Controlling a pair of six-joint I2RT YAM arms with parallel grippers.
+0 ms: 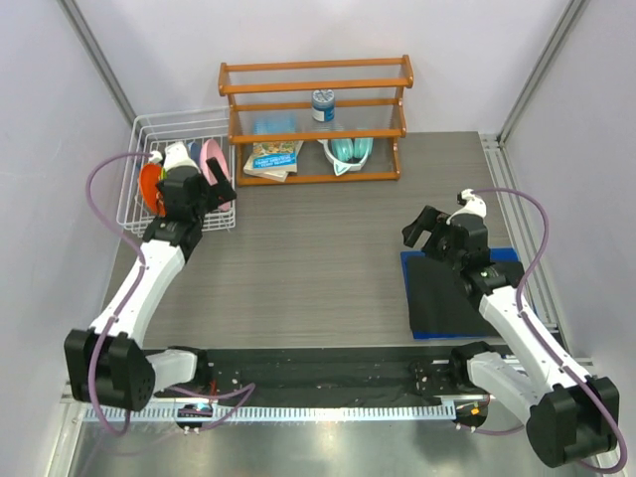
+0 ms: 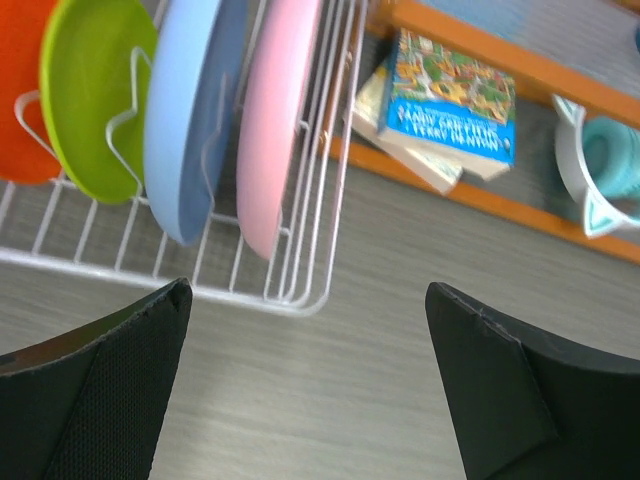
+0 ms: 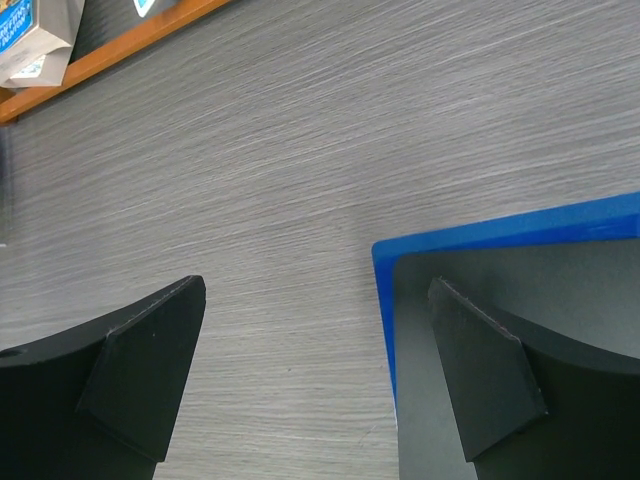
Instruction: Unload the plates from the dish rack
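Note:
The white wire dish rack stands at the table's far left. Four plates stand upright in it: in the left wrist view, from left to right, orange, lime green, light blue and pink. My left gripper is open and empty, held just in front of the rack's near right corner, touching nothing. In the top view the left gripper is over the rack's near edge. My right gripper is open and empty, above the left edge of a blue mat.
A brown wooden shelf stands at the back, right beside the rack. It holds a book, a teal bowl-like item with a white rim and a bottle. The blue and dark mat lies at the right.

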